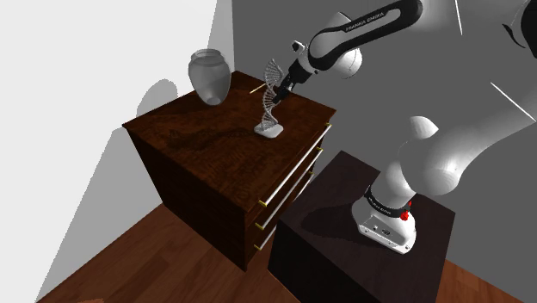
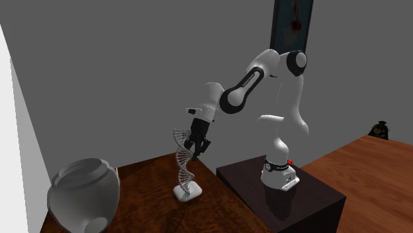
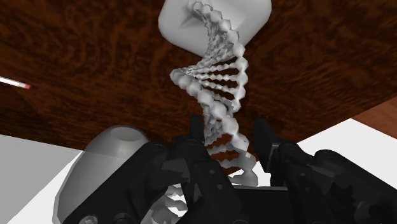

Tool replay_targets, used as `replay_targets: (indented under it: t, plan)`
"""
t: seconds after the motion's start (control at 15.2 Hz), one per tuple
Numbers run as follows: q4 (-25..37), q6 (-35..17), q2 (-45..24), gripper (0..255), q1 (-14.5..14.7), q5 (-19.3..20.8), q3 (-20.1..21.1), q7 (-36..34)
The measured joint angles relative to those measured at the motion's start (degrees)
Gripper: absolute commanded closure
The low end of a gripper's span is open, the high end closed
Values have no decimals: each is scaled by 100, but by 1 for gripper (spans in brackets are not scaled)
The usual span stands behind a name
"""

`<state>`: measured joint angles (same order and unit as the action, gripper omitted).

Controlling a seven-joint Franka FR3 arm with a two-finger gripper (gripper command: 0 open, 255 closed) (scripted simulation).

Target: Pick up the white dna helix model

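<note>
The white DNA helix model (image 1: 270, 105) stands upright on its small white base near the right edge of a dark wooden dresser top (image 1: 194, 138). My black gripper (image 1: 282, 84) comes in from the shoulder view's right at the helix's upper part. Seen from the wrist, the helix (image 3: 213, 76) runs up between the two fingers (image 3: 193, 143), which stand open around its upper turns. In the second exterior view the gripper (image 2: 196, 143) is beside the top of the helix (image 2: 183, 165), and the base rests on the dresser (image 2: 149, 175).
A grey round vase (image 1: 209, 75) (image 2: 83, 195) stands at the dresser's back corner. A thin pencil (image 3: 14, 81) lies on the top behind the helix. The dark stand box (image 1: 340, 207) sits close against the dresser's drawer side. Wooden floor lies below.
</note>
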<state>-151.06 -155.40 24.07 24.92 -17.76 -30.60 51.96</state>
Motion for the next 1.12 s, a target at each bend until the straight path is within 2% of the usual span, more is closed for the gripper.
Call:
replay_targets:
  t: [0.33,1.12]
  plan:
    - [30,100,51,255,-72,77,77,-98]
    - [561,1051,470,255,-495,558,511,-694]
